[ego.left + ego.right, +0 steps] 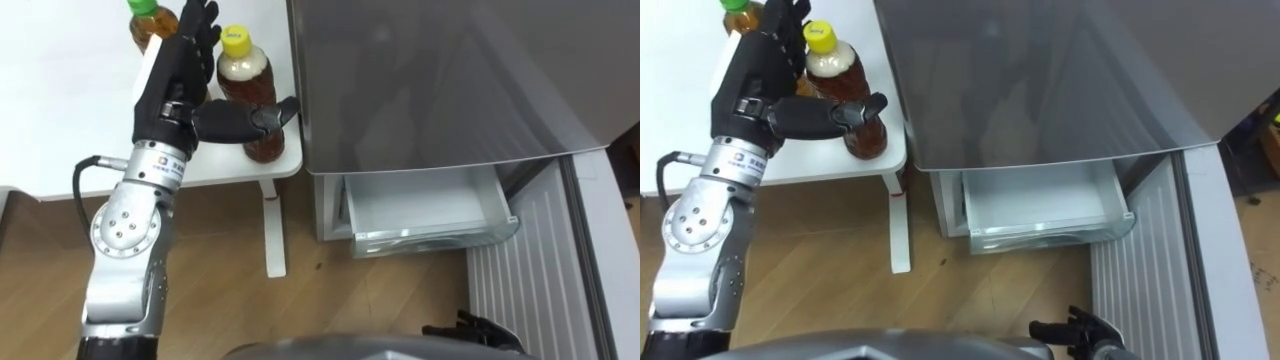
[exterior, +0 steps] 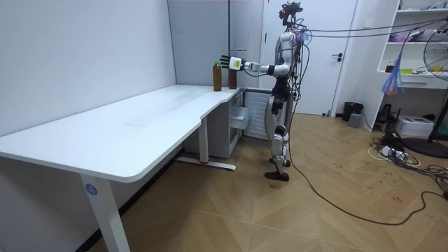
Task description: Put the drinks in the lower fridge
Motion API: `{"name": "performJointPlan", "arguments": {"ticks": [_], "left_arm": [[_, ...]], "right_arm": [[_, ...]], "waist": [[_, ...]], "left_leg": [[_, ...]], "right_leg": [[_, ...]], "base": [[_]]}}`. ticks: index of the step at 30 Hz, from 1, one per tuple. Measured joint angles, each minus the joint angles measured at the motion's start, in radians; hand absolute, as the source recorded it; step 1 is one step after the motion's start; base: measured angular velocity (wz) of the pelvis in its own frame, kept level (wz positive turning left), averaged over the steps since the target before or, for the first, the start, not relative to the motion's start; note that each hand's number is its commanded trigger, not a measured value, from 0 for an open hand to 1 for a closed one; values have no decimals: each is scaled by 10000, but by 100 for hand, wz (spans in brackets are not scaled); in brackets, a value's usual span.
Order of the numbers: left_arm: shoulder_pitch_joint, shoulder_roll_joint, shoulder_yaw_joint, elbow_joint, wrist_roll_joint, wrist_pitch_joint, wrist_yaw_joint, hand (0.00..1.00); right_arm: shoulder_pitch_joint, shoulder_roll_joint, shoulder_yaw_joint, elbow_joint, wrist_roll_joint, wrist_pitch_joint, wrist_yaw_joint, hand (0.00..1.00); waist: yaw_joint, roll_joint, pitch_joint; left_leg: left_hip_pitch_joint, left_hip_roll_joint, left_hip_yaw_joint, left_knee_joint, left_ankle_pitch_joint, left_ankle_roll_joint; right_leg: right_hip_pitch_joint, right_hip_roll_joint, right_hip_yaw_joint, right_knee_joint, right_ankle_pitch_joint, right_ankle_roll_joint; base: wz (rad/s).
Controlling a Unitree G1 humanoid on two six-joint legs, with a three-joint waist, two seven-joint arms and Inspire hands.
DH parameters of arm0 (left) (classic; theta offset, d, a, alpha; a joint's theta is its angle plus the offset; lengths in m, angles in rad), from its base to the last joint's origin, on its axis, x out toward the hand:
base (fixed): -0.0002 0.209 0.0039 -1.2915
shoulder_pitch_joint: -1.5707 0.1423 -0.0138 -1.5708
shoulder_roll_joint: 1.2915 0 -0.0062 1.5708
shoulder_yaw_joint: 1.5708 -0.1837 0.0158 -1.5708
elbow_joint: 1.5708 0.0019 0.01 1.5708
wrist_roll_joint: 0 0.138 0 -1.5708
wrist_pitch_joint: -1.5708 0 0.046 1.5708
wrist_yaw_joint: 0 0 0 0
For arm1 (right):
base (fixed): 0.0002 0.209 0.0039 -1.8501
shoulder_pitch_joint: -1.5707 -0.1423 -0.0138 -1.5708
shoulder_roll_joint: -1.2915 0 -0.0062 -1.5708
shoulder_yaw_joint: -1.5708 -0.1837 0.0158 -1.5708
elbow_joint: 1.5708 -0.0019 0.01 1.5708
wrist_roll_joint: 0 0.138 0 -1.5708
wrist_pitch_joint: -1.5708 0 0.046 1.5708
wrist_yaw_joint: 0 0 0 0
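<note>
Two brown drinks stand at the corner of the white table (image 1: 60, 120). The yellow-capped bottle (image 1: 246, 78) is nearer the fridge, and the green-capped bottle (image 1: 150, 22) is behind my hand. My left hand (image 1: 178, 75) is open against the yellow-capped bottle. Its fingers point forward along the bottle's left side and the thumb lies across its lower front. In the room view I stand by the table's far end with the left arm stretched out to the bottles (image 2: 217, 75). My right hand (image 1: 472, 330) hangs low at the picture's bottom, relaxed and holding nothing.
The grey fridge (image 1: 430, 80) stands right of the table. Its lower drawer (image 1: 430, 215) is pulled out and holds nothing. The open lower door (image 1: 540, 275) with its ribbed inside stands to the right. The white table leg (image 1: 272, 235) and wooden floor lie below.
</note>
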Motion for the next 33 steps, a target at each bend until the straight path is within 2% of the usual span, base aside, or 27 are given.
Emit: {"name": "performJointPlan", "arguments": {"ticks": [8,10,11,12,13,14,15,28,31,33], "left_arm": [[4,-1,-25,627,-11,5,28,0],[3,-1,-25,630,-11,5,29,8],[3,-1,-25,636,-11,4,29,25],[3,-1,-25,641,-11,4,29,55],[3,-1,-25,641,-11,4,29,71],[3,-1,-25,641,-11,4,30,77],[4,-1,-25,641,-11,4,30,99],[13,5,-65,864,4,4,133,100],[195,14,-269,1081,33,20,92,100],[341,32,-366,1140,33,279,85,100]], "right_arm": [[-5,-2,0,-6,24,55,-13,0],[-7,-5,1,-5,32,54,-13,0],[-8,-8,1,-4,35,52,-15,0],[-9,-12,1,-3,36,50,-16,0],[-9,-14,1,-3,36,49,-16,0],[-11,-15,1,-2,37,49,-18,0],[-12,-16,1,-3,37,48,-21,0],[-21,-17,9,-12,34,45,-145,0],[-33,-16,13,-13,34,44,-145,0],[-36,-17,42,-23,36,27,-147,0]], "waist": [[1,26,6],[6,37,9],[5,47,11],[5,56,10],[5,59,9],[5,64,8],[9,68,9],[14,101,5],[10,101,4],[0,99,4]], "left_leg": [[70,3,7,-1,0,0],[70,3,8,-1,0,0],[68,3,10,-1,0,0],[68,3,13,-1,0,0],[68,3,14,-1,0,0],[67,3,17,-1,0,0],[67,3,24,-5,0,0],[66,3,60,-12,0,0],[56,3,62,-12,0,0],[-25,5,58,7,0,0]], "right_leg": [[49,4,21,13,1,0],[47,3,22,14,1,0],[42,3,23,13,1,0],[40,3,23,12,0,-1],[40,3,22,11,0,0],[39,3,22,9,0,0],[36,3,24,7,0,0],[26,1,35,2,0,0],[14,1,37,0,0,0],[-46,0,29,4,0,0]], "base": [[0],[0],[0],[0],[0],[0],[0],[0],[0],[0]]}}
